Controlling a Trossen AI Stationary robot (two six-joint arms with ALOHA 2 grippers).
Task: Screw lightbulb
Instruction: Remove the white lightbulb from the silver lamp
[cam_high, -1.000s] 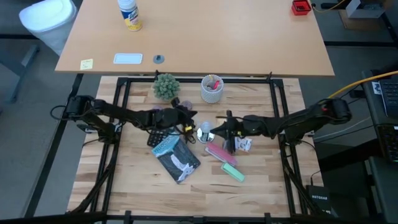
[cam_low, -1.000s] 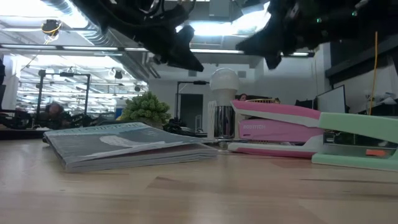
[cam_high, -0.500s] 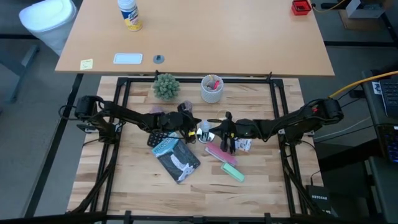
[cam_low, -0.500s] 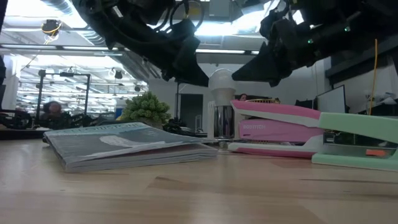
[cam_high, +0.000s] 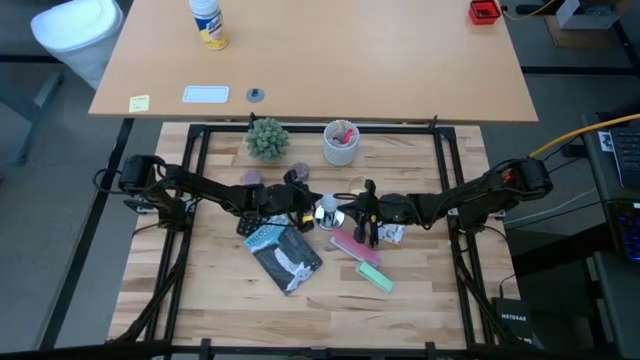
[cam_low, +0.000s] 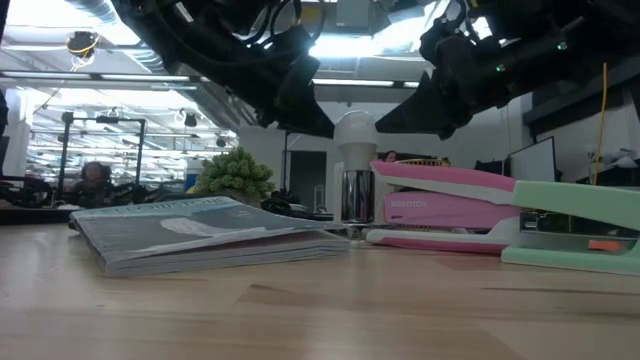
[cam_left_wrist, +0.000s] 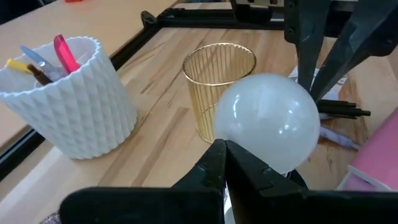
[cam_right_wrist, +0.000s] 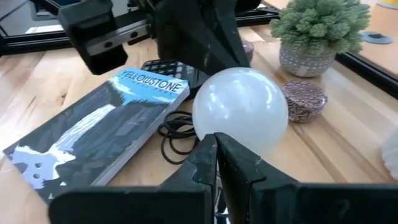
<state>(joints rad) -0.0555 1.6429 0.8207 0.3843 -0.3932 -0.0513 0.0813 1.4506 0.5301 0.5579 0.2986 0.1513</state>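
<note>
The lightbulb, round and glossy white, stands upright on its silvery base in the middle of the table. It also shows in the high view. A thin black cord lies coiled beside it. My left gripper is shut, its tip at the bulb's left side; in its wrist view the tip sits low against the globe. My right gripper is shut at the bulb's right side, and its tip stands before the globe. My left gripper's shut fingertips reach the left side of the glass globe, slanting down from the table's left. Whether they touch it I cannot tell. My right gripper's shut fingertips reach the globe's right side, slanting down from the table's right. Whether they touch it I cannot tell.
A Yellowstone book lies near the bulb, toward the near edge. A pink stapler and a green one lie to the near right. A gold wire cup, a white pen cup and a potted plant stand farther back.
Both shut grippers have come down and tipped lower toward the bulb. The left one has moved right and down to the globe's left side. The right one sank to the globe's right side, and is still moving slowly. The bulb has stayed upright in place.
</note>
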